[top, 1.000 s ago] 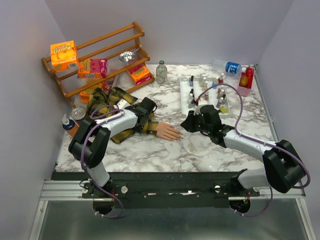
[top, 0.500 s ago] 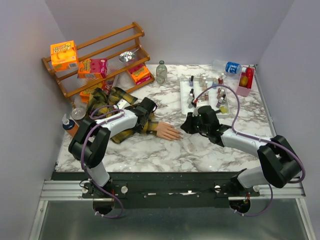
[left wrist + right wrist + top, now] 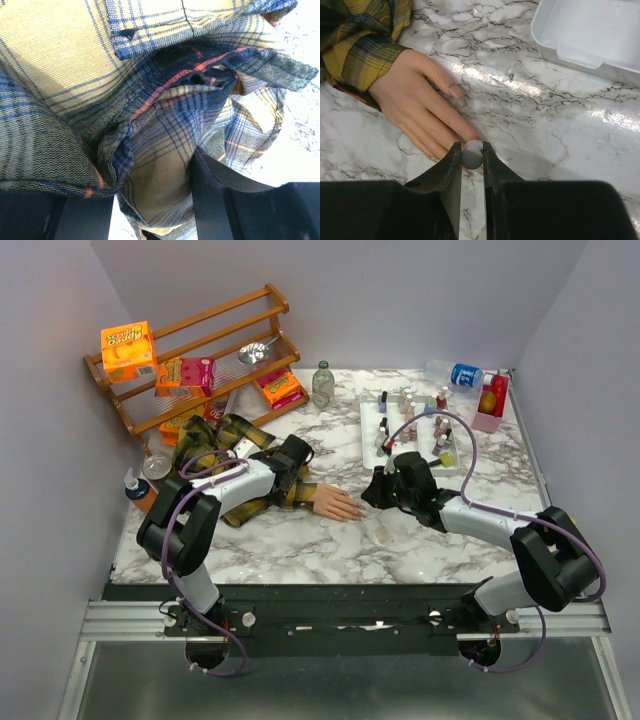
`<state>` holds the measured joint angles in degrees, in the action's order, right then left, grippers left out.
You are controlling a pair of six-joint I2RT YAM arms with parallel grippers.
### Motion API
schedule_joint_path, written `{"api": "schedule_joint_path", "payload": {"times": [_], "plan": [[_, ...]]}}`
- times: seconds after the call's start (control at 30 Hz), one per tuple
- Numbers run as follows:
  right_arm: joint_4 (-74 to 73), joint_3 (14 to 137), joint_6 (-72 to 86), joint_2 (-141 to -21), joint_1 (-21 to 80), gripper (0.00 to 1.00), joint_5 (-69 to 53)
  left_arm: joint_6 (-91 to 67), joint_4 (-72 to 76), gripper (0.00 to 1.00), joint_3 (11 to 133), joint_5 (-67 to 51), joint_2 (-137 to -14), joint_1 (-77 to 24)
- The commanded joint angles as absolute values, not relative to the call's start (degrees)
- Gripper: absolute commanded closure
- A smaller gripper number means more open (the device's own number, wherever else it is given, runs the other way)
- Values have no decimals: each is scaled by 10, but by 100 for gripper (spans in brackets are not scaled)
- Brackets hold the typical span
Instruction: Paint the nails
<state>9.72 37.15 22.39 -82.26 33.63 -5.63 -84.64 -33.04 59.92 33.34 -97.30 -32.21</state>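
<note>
Right gripper (image 3: 471, 148) pinches a small grey brush cap (image 3: 472, 156) just over the mannequin hand (image 3: 420, 107), which lies flat mid-table. A low or skewed stroke could smear skin or marble. Of the nails (image 3: 455, 91), the thumb's looks glossy pink. Left gripper (image 3: 150, 200) clamps the plaid sleeve (image 3: 165, 125).

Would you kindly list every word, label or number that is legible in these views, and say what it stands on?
No text can be read with certainty.
Orange box on the rack: white lettering, too blurred.
Pink-and-yellow box: print too small.
Red-and-yellow box: print too small.
Clear bottle, blue label: unreadable.
Both wrist views: no text.
</note>
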Motion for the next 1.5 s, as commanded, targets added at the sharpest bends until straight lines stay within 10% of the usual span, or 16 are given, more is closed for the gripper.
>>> {"api": "schedule_joint_path", "payload": {"times": [0.0, 1.47], "plan": [[89, 389, 218, -832, 335, 99, -46, -835, -331, 51, 585, 324, -975, -315], [50, 380, 222, -835, 335, 99, -4, -834, -331, 52, 585, 324, -973, -315]]}}
